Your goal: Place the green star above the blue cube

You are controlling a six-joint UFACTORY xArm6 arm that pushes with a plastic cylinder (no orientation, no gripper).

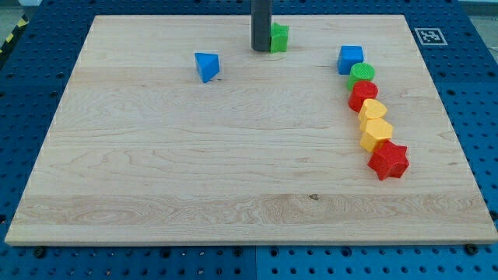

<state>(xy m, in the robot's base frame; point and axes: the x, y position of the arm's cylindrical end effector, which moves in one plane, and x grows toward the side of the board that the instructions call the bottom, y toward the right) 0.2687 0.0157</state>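
1. I carry no jaws; I end in a rod, and my tip [261,50] touches the worktop [194,171] at the far edge.
2. The green star [279,36] sits just right of my tip, touching it.
3. The blue cube [351,58] lies further right, heading a curved row: green cylinder [362,75], red block [362,95], two yellow blocks [375,123], red star [388,160].
4. A blue triangular block [207,66] lies left, apart.

Green star [279,36] left of blue cube [351,58]
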